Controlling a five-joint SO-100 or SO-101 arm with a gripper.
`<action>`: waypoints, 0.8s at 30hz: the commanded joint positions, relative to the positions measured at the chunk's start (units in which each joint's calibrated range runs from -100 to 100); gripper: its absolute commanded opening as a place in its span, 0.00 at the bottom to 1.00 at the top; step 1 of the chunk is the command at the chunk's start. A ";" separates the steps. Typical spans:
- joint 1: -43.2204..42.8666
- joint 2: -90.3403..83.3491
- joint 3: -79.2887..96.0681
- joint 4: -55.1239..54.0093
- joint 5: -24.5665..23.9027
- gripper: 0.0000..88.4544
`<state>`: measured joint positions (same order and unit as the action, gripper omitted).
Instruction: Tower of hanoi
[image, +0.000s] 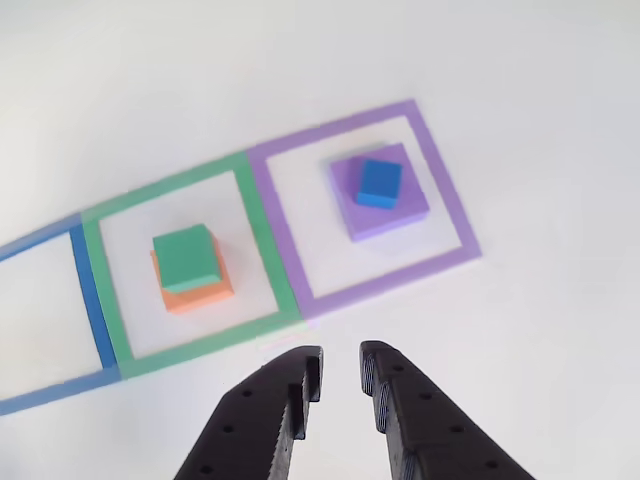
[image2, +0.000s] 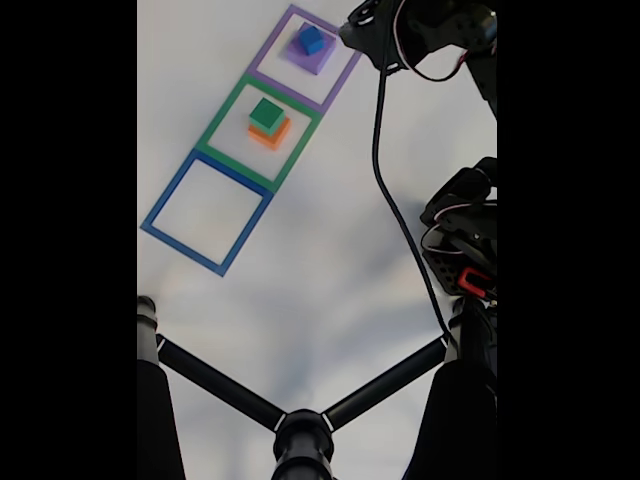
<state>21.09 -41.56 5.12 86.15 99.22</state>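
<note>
Three taped square outlines lie in a row on the white table. In the purple square (image: 448, 200) (image2: 335, 85), a small blue cube (image: 379, 183) (image2: 312, 39) sits on a wider purple block (image: 400, 215) (image2: 308, 58). In the green square (image: 255, 240) (image2: 225, 120), a green cube (image: 187, 258) (image2: 266, 113) rests on an orange block (image: 200, 295) (image2: 273, 135). Nothing stands in the blue square (image: 90, 300) (image2: 207, 212). In the other view my black gripper (image: 341, 358) hovers open near the table's front, below the border between the green and purple squares, holding nothing.
In the fixed view the arm (image2: 425, 25) reaches in from the top right, trailing a black cable (image2: 385, 170) down to its base (image2: 465, 240). Black struts of a stand (image2: 300, 420) cross the bottom. Bare white table surrounds the squares.
</note>
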 joint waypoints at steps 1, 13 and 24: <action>3.88 0.14 -8.71 7.62 0.78 0.00; 9.75 -6.52 9.19 -1.77 0.78 0.14; 13.49 -8.52 45.81 -44.18 0.78 0.24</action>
<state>33.33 -49.29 43.05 56.23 99.22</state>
